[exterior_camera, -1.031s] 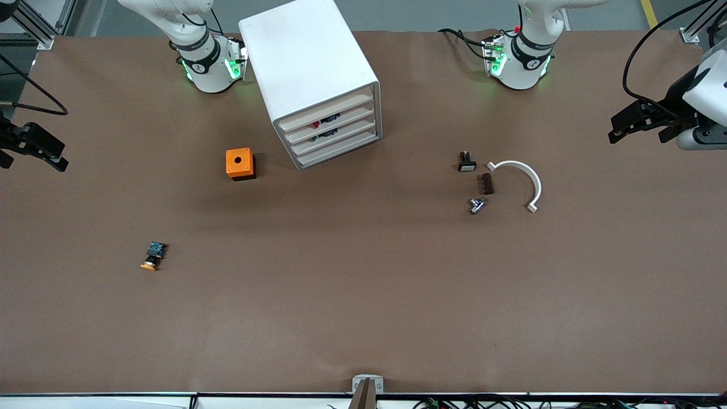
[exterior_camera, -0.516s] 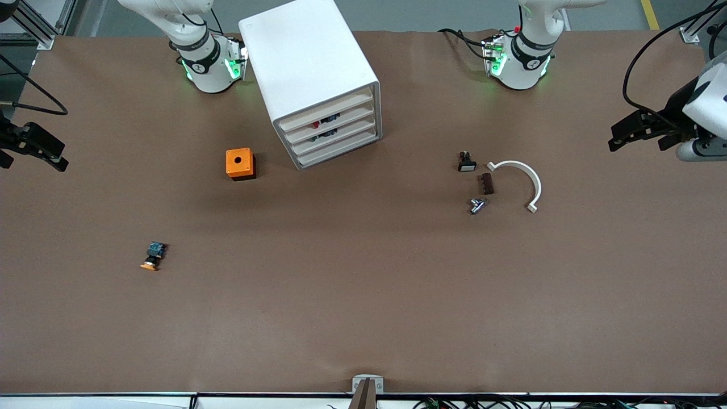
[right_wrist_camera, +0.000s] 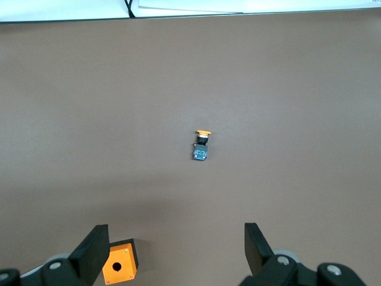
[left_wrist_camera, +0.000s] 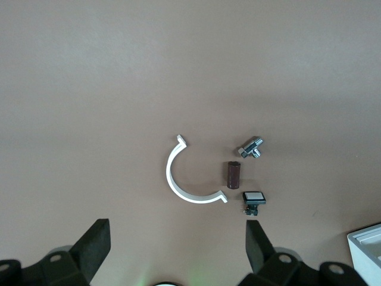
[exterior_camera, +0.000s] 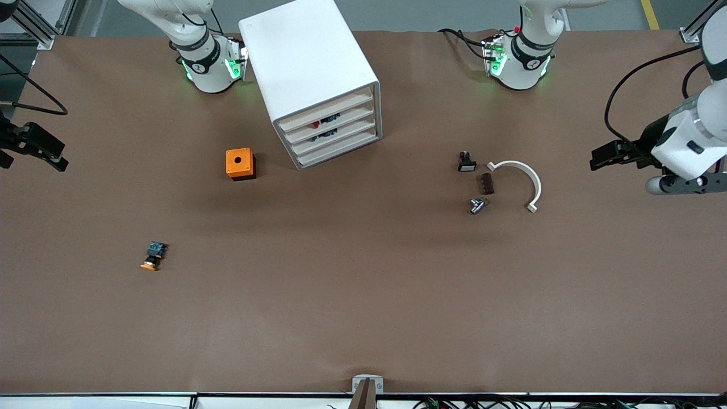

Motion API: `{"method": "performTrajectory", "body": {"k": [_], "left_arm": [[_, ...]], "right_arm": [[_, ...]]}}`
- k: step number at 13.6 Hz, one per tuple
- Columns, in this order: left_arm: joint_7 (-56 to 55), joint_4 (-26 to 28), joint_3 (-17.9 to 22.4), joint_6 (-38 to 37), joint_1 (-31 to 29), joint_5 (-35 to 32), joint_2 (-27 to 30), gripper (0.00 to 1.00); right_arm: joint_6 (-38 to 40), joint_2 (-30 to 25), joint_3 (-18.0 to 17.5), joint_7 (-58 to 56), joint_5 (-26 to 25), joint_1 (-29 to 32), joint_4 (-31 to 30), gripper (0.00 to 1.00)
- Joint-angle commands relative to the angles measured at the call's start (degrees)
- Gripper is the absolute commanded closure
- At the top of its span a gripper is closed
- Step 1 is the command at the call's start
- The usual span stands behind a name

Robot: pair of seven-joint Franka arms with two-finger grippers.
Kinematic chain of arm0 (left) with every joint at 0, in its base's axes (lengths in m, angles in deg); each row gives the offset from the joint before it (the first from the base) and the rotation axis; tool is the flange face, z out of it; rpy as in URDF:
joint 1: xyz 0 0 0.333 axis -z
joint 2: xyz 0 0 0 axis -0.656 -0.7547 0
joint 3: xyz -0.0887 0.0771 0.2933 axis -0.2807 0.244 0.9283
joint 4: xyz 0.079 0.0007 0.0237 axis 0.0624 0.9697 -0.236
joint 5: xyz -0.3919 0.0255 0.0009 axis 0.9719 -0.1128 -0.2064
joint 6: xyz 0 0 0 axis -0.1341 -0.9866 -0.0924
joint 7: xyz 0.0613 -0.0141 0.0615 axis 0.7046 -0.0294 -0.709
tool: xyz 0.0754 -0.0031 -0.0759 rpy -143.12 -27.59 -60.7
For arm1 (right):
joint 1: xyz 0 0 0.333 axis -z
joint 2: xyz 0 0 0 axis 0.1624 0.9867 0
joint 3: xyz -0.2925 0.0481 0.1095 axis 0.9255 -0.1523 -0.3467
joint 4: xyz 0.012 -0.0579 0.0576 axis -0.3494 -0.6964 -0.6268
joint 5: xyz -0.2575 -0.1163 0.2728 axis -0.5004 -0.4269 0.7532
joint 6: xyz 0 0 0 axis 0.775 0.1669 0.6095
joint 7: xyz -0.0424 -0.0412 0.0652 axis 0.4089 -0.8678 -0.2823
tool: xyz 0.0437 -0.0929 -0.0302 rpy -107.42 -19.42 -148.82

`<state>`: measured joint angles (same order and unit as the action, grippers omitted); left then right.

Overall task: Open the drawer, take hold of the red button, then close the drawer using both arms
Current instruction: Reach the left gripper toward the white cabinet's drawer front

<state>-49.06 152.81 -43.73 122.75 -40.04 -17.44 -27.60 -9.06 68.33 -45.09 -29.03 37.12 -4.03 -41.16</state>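
Both arms poised, drawer shut

Left gripper and right gripper hover wide open, empty, at the table's ends. The red-capped button sits inside the cabinet's second drawer; light, rigid plastic, probably best pinched across its body.

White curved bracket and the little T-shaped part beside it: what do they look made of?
The white half-ring bracket looks like matte plastic: uniform white, no glints, squared moulded-looking tabs at both ends. The small silvery T-shaped fitting looks like bare or plated metal: bright highlights and a hexagonal head. Neither is certain from looks alone.
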Motion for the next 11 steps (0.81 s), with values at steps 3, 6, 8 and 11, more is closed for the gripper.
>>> {"method": "performTrajectory", "body": {"k": [3,6,8,11], "left_arm": [[-11.94,-1.58,-0.23,0.59,6.58,-1.67,-6.61,0.0],[-19.49,-3.85,-0.23,-0.01,10.81,-0.98,-11.44,0.0],[-28.27,-6.75,-0.32,-1.76,12.92,1.65,-15.31,0.0],[-39.97,-10.88,-0.23,-2.83,16.35,7.89,-20.85,0.0]], "right_arm": [[0.67,-0.11,-0.36,-0.2,1.03,0.84,0.62,0.0],[0.67,-0.11,-0.45,-0.11,1.03,0.84,0.62,0.0],[0.67,-0.11,-0.45,-0.2,1.03,0.84,0.62,0.0],[0.67,-0.11,-0.36,-0.2,1.03,0.84,0.62,0.0]]}}
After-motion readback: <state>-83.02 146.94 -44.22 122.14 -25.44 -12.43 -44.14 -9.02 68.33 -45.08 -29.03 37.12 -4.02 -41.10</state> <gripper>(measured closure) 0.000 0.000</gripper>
